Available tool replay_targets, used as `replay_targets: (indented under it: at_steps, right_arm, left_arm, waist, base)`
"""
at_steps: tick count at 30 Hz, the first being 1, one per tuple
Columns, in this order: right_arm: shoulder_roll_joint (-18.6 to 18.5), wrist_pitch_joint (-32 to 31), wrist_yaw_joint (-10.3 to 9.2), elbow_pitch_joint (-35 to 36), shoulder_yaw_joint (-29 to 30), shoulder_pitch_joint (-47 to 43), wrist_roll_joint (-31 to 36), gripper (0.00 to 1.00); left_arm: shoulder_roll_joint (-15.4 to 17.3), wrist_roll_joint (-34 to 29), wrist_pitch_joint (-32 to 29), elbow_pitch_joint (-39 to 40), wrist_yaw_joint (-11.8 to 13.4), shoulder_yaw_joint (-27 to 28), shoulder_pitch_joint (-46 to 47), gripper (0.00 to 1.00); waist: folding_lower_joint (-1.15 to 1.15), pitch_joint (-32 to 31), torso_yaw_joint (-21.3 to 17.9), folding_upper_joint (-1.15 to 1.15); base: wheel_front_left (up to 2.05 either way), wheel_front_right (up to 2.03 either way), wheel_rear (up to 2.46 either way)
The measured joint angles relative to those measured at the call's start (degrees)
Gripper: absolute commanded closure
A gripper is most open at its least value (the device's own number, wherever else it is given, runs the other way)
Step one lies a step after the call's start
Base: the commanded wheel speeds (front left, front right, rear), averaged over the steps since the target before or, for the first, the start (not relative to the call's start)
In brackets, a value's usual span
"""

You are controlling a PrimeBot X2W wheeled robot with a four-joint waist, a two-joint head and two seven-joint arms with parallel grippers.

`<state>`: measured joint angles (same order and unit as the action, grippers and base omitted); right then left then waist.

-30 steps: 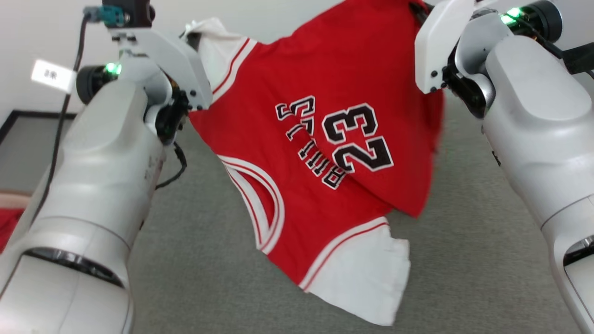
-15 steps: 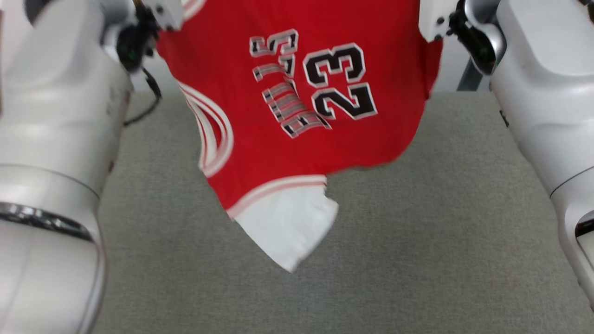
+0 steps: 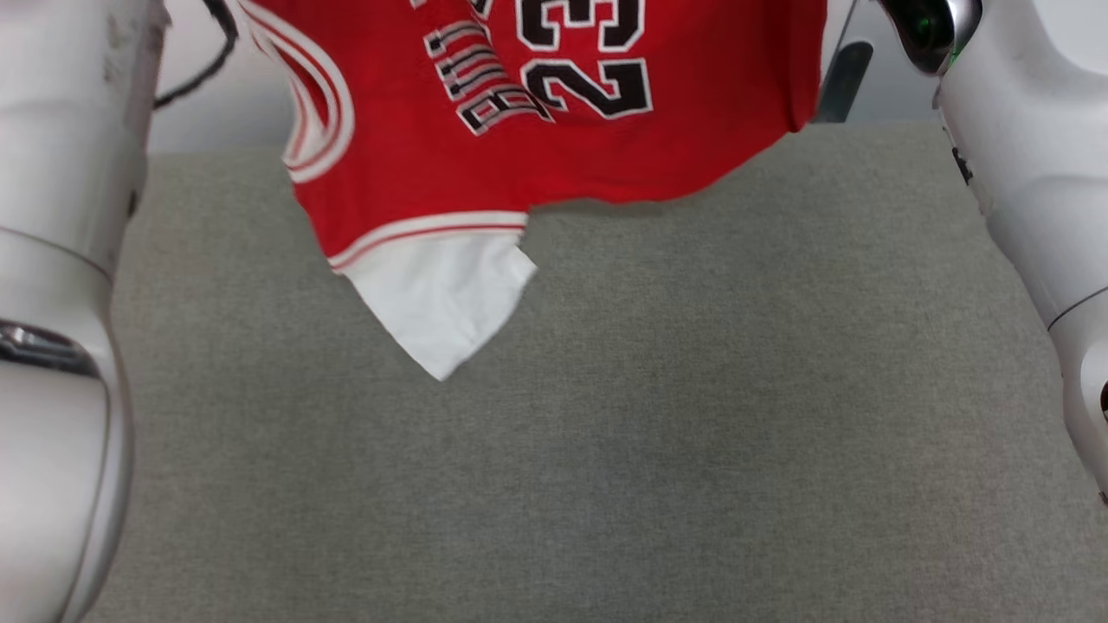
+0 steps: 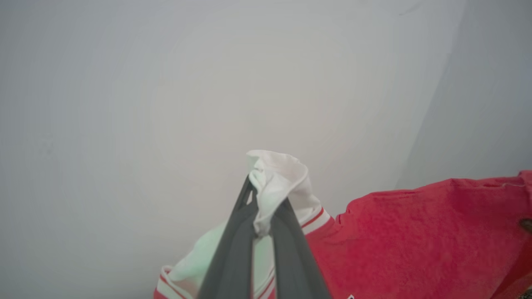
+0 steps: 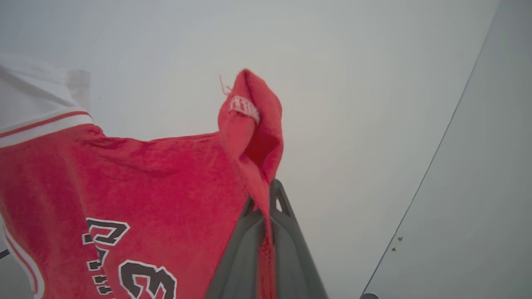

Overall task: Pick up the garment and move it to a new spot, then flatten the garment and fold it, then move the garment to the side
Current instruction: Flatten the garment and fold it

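The garment (image 3: 554, 147), a red jersey with white sleeves and black "23" lettering, hangs in the air above the grey table (image 3: 606, 450). One white sleeve (image 3: 441, 303) dangles lowest, clear of the surface. In the left wrist view my left gripper (image 4: 257, 195) is shut on a bunched white sleeve (image 4: 276, 174). In the right wrist view my right gripper (image 5: 266, 199) is shut on a red corner of the garment (image 5: 251, 120), with the cloth pinched between the dark fingers (image 5: 286, 245). The jersey is stretched between the two grips.
My pale forearms stand at the left (image 3: 52, 260) and right (image 3: 1030, 190) edges of the head view. A pale wall lies behind the table's far edge, with a dark post (image 3: 840, 78) at the back right.
The head view has tilted down, so the jersey now sits higher in the picture and more table shows. Both grips hold as before; the cloth has swung slightly.
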<state>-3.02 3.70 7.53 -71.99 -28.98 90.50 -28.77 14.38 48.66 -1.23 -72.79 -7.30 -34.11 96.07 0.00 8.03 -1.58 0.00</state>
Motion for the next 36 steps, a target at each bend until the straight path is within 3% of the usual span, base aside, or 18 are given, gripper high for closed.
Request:
replay_targets:
  at_steps: [11,22,31,36]
  right_arm:
    - [0.0,3.6,0.00,0.1,-0.4,2.2,-1.1,1.00]
    - [0.0,11.0,0.00,-0.3,1.7,7.1,1.4,1.00]
    - [-2.1,11.3,0.00,8.6,13.6,7.6,12.8,1.00]
    - [-1.4,11.3,0.00,9.9,20.9,4.2,20.1,1.00]
  left_arm:
    - [0.4,-0.7,2.3,-0.1,0.4,-0.6,5.9,1.00]
    - [2.2,-3.3,7.4,0.8,1.5,-1.9,15.9,1.00]
    - [1.7,-4.3,11.6,2.2,1.3,-2.5,22.3,1.00]
    - [0.7,-4.2,12.6,1.8,0.9,-2.9,22.4,1.00]
  waist:
    - [0.00,4.9,-1.5,0.00]
    - [0.00,12.9,-2.7,0.00]
    - [0.00,20.8,-2.8,0.00]
    - [0.00,24.9,-2.0,0.00]
  base:
    - [0.00,0.00,0.00]
    - [0.00,0.00,0.00]
    - [0.00,0.00,0.00]
    - [0.00,0.00,0.00]
